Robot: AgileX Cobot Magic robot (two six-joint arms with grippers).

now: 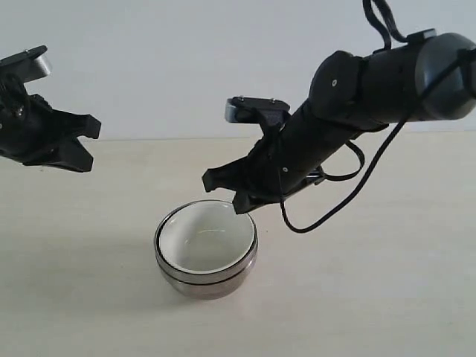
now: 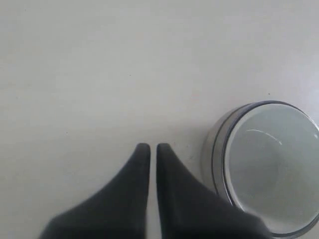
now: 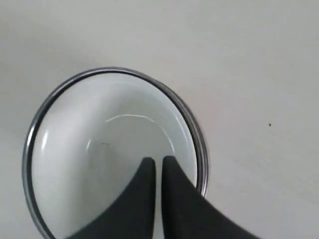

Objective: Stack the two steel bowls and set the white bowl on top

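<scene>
The two steel bowls (image 1: 212, 285) sit nested on the table, one inside the other, their shiny rims (image 3: 200, 149) close together. The white bowl (image 1: 204, 236) rests inside them on top, glossy and empty; it also shows in the right wrist view (image 3: 99, 149) and the left wrist view (image 2: 274, 164). My right gripper (image 1: 223, 192) hovers just above the stack's far rim, shut (image 3: 158, 160) and holding nothing. My left gripper (image 1: 83, 143) hangs raised at the far left, well away from the bowls, shut (image 2: 150, 146) and holding nothing.
The pale table (image 1: 372, 282) carries only the bowl stack. A black cable (image 1: 335, 212) loops down from the right arm, hanging just above the table behind and to the right of the bowls. A plain wall stands behind.
</scene>
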